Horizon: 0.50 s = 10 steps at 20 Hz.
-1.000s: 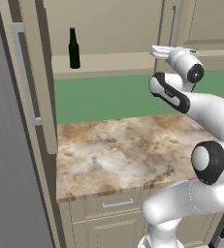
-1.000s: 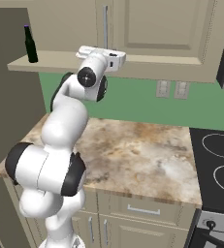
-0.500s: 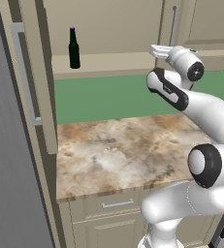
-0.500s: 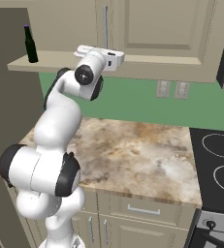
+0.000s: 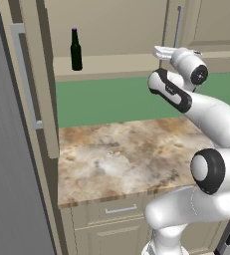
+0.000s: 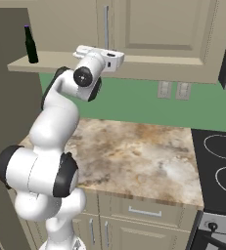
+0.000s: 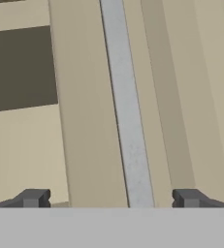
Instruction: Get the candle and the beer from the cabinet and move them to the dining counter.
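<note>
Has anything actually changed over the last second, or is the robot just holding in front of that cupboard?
Very little. The arm shifted slightly while the gripper stayed up at the silver handle of the cabinet; its jaws are open on either side of the bar, gripping nothing. The beer stayed standing on the open shelf to the left, and the stone worktop looks the same.

Stone worktop (image 5: pixel 121 159), marbled brown and cream, set against the green wall (image 5: pixel 106 99). Beige drawer (image 6: pixel 148 211) with a short silver pull directly beneath the worktop edge; lower cupboard doors (image 6: pixel 100 234) below it. Black stove (image 6: pixel 217 166) with ring burners abutting the worktop on the right base view's right side; knobs along its front. Two pale wall outlets (image 6: pixel 174 90) on the green wall. Grey tall panel (image 5: pixel 12 174) at far left.
</note>
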Motion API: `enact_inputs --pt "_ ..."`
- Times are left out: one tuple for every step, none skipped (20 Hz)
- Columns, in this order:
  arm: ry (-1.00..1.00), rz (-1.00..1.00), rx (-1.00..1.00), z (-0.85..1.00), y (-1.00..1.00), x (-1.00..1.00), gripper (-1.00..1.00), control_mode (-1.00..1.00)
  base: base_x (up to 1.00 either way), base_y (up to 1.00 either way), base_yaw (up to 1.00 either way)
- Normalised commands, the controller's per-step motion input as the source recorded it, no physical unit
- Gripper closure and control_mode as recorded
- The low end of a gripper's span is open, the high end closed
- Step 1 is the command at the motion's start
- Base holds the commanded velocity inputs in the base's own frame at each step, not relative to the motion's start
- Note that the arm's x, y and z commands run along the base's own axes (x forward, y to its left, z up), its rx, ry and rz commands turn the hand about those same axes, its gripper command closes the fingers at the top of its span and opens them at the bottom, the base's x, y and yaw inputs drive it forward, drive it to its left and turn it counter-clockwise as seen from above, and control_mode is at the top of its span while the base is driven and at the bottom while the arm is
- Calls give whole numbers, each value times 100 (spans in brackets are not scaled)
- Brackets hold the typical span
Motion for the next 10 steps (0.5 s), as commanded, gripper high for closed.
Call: enact_inputs --pt "-8 0 0 -6 0 0 -100 -100 0 0 0" --pt "-9 0 0 -7 0 0 -100 -100 0 0 0" --pt "-8 0 0 -7 0 0 -100 -100 0 0 0" --pt "-8 0 0 -7 0 0 -100 -100 0 0 0" --pt "-8 0 0 -7 0 0 -100 -100 0 0 0" --pt "-9 0 0 -6 0 0 -100 -100 0 0 0" --pt "-9 0 0 -6 0 0 -100 -100 0 0 0" --pt "-9 0 0 -6 0 0 -100 -100 0 0 0" --pt "-8 0 0 -8 0 0 -100 -100 0 0 0" --pt "-8 0 0 -6 0 0 -100 -100 0 0 0"
